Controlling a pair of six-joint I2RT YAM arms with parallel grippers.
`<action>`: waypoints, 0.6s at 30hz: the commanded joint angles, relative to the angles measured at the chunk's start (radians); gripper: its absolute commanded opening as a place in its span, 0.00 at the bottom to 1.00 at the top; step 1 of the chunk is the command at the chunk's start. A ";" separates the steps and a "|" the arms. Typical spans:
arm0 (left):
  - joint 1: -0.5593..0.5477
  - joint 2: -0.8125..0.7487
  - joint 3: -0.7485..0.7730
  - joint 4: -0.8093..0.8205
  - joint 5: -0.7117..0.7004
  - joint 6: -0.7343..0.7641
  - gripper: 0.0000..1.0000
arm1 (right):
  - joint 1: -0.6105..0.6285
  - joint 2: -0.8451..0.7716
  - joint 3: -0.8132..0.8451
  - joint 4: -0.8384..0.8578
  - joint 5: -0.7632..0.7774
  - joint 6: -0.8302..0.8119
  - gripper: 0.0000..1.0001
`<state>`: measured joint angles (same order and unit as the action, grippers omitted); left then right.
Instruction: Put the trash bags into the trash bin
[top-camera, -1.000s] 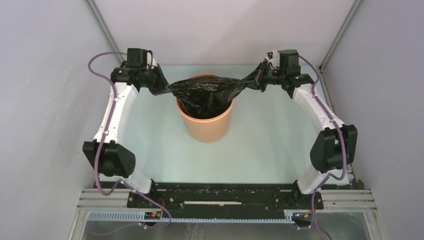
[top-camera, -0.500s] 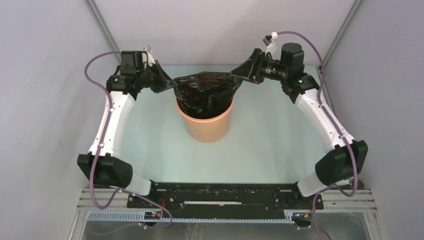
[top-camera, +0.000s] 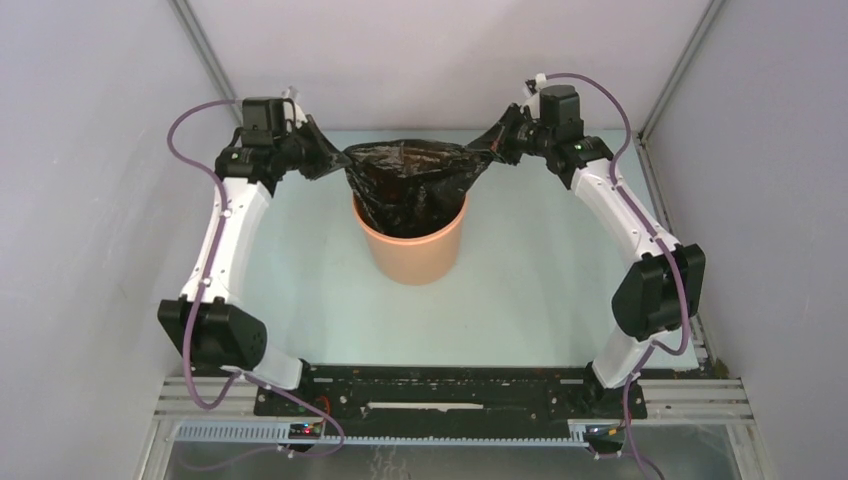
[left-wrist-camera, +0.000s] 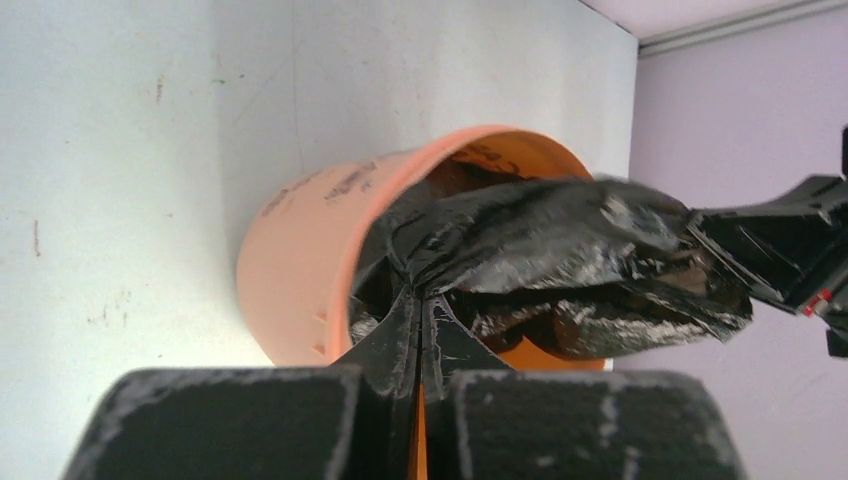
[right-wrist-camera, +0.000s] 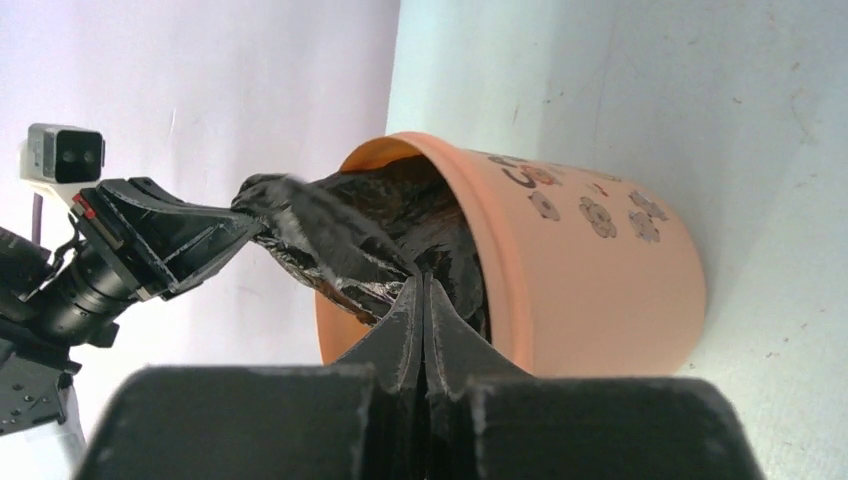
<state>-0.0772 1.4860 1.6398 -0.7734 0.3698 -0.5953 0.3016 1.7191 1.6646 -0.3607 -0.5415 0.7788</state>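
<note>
The orange trash bin (top-camera: 412, 252) stands upright at the middle of the table. The glossy black trash bag (top-camera: 412, 180) hangs with its lower part inside the bin and its top stretched wide above the rim. My left gripper (top-camera: 335, 163) is shut on the bag's left edge. My right gripper (top-camera: 490, 153) is shut on its right edge. In the left wrist view my gripper (left-wrist-camera: 420, 300) pinches the bag (left-wrist-camera: 560, 260) over the bin (left-wrist-camera: 300, 270). In the right wrist view my gripper (right-wrist-camera: 424, 285) pinches the bag (right-wrist-camera: 330, 240) beside the bin (right-wrist-camera: 590, 290).
The pale table (top-camera: 560, 270) has grey enclosure walls close on the left, right and back. The arm bases sit on a black rail (top-camera: 430, 395) at the near edge.
Both grippers still hold the bag stretched over the bin. The right wrist has swung and moved a little; the left has shifted slightly. The bag's top has spread flatter and wider.
</note>
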 joint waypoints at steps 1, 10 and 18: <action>0.026 0.077 0.051 0.031 -0.041 -0.021 0.00 | -0.025 0.036 0.040 -0.003 0.055 0.108 0.00; 0.031 0.225 0.159 -0.038 -0.048 -0.003 0.00 | -0.021 0.151 0.121 -0.059 0.052 0.123 0.00; 0.031 0.283 0.205 0.008 -0.013 -0.036 0.00 | -0.020 0.203 0.150 -0.070 0.065 0.141 0.00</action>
<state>-0.0536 1.7481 1.7725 -0.7959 0.3267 -0.6060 0.2813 1.9121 1.7649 -0.4240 -0.4988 0.9054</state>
